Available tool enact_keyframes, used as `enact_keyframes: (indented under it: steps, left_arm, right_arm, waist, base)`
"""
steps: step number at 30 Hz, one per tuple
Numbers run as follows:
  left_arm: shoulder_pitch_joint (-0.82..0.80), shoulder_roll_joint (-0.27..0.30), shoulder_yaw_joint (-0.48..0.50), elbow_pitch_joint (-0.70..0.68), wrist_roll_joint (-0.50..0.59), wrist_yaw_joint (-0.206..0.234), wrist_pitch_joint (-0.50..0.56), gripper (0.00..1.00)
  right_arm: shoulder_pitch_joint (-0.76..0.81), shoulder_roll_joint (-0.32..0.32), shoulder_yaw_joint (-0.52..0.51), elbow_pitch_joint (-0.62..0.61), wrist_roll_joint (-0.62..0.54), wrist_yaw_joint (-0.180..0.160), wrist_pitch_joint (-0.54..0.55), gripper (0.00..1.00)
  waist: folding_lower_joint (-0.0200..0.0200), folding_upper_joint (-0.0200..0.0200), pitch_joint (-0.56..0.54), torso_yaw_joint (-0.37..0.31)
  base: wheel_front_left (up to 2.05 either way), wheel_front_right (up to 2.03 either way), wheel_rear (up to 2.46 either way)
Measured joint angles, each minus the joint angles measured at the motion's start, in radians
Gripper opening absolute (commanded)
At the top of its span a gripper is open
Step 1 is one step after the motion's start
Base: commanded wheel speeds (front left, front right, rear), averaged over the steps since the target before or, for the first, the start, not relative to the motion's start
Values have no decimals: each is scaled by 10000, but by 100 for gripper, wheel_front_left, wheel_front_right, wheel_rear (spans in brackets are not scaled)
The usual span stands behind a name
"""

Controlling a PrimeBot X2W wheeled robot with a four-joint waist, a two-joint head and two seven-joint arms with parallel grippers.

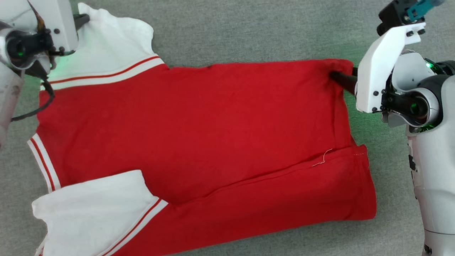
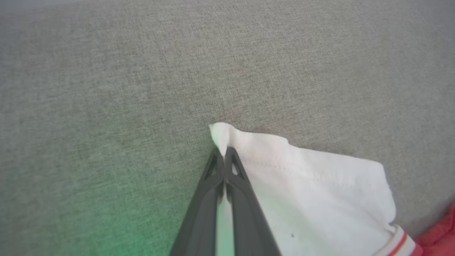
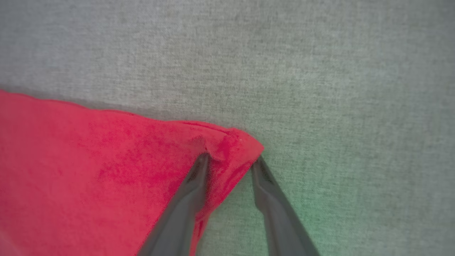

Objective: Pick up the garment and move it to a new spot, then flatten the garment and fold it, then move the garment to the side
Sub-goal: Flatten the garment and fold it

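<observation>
The garment [image 1: 199, 124], a red T-shirt with white sleeves and red-white stripe trim, lies spread across the grey surface with its plain side up. Its near edge is folded over in a long strip. My left gripper [image 2: 224, 151] is shut on the tip of the far white sleeve [image 2: 312, 185], at the top left of the head view [image 1: 83, 19]. My right gripper [image 3: 231, 159] has its fingers apart, straddling the far red hem corner [image 3: 234, 142], with cloth bunched between them. In the head view that gripper [image 1: 336, 76] sits at the garment's upper right corner.
Grey woven fabric [image 1: 249, 32] covers the whole work surface around the garment. A loose white thread [image 1: 323, 158] lies on the red cloth near the right hem. My pale right forearm [image 1: 430, 170] runs down the right edge.
</observation>
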Motion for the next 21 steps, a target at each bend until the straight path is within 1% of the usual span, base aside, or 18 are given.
enact_keyframes:
  steps: [5,9,15,21]
  left_arm:
    - [-32,-161,38,186,-63,-128,-205,0]
    - [-24,-182,67,209,-94,-259,-382,0]
    - [5,10,109,-119,-221,-403,-445,0]
    - [465,393,113,-940,-391,-437,-351,0]
  right_arm:
    - [-149,-31,-17,249,109,2,-232,0]
    - [-157,-238,38,270,138,2,-619,0]
    - [330,-832,318,-213,604,2,-1135,0]
    - [1212,-1710,581,-1003,1083,4,-1469,0]
  waist:
    - [0,0,-60,93]
    - [0,0,-215,178]
    - [0,0,-631,383]
    - [0,0,-1165,687]
  base:
    - [0,0,0]
    - [0,0,0]
    - [0,0,0]
    - [0,0,0]
